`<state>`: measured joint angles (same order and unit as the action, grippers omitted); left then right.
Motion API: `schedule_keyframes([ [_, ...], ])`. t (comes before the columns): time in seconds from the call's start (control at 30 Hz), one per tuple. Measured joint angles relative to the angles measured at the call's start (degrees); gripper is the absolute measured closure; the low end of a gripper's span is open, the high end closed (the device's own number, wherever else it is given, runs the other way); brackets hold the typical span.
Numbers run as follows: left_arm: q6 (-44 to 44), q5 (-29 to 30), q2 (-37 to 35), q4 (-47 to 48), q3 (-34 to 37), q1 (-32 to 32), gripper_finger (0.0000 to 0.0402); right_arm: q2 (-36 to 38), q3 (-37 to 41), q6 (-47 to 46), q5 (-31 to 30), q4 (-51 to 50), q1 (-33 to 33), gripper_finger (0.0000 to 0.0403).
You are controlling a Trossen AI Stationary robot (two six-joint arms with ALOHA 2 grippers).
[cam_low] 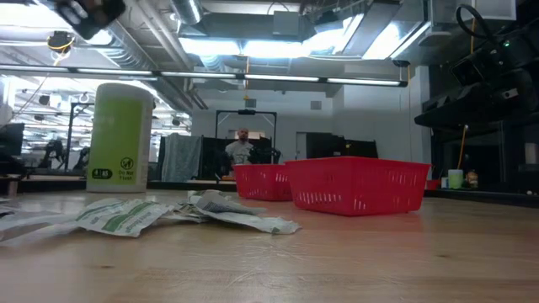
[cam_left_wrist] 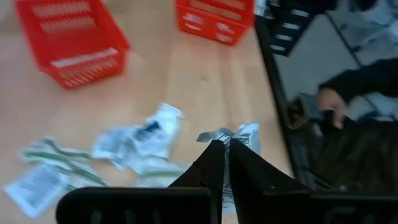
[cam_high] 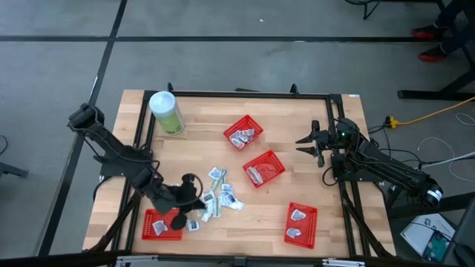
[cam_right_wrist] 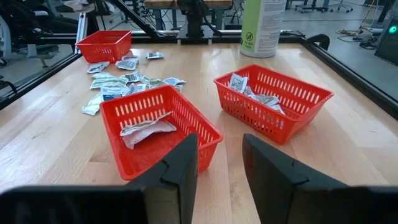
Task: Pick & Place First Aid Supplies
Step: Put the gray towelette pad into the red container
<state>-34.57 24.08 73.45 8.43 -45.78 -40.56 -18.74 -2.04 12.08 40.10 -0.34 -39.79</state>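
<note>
the left gripper (cam_left_wrist: 222,163) was clamped on a white packet (cam_left_wrist: 239,140), its long axis running straight out from the fingertips; the right gripper (cam_right_wrist: 219,163) stood apart.

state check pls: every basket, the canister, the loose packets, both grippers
left gripper: shut on a packet, near the front-left basket
right gripper: open, empty, waiting at the table's right edge
front-left basket: upright, holds a packet
back basket: upright, holds packets
middle basket: upright, holds wrapped strips
front-right basket: upright, holds packets
canister: standing, lid on
loose packets: scattered on the table
</note>
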Motion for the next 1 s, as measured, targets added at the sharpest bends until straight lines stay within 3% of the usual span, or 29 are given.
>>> schedule_keyframes([
  [0.33,-10.1,-4.4,0.0,2.5,0.0,-8.2,0.0391,0.0,0.0,0.0,0.0,0.0,0.0,0.0276],
  [0.8,-32.6,-6.3,0.0,16.4,0.0,-17.3,0.0392,0.0,0.0,0.0,0.0,0.0,0.0,0.0276],
  [1.0,-41.3,-10.4,0.0,22.6,0.0,-18.7,0.0388,0.0,0.0,0.0,0.0,0.0,0.0,0.0276],
])
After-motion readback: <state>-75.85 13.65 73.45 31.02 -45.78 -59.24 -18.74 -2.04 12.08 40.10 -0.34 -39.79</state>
